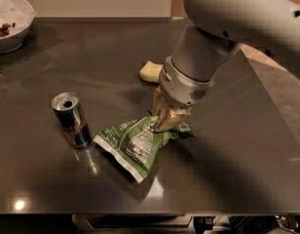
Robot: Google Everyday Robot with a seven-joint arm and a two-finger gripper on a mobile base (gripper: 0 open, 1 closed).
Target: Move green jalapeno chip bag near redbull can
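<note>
The gripper [163, 123] reaches down at mid-table, opening at the far right end of the green jalapeno chip bag [133, 146]. The bag bunches there and fans out toward the near left, its free end hanging just above the dark table [228, 179]. The redbull can [71, 120] stands upright to the left, with the bag's left corner just beside it and apparently not touching. The bag's long axis points toward the can, so I judge any remaining move to be a short leftward one
</note>
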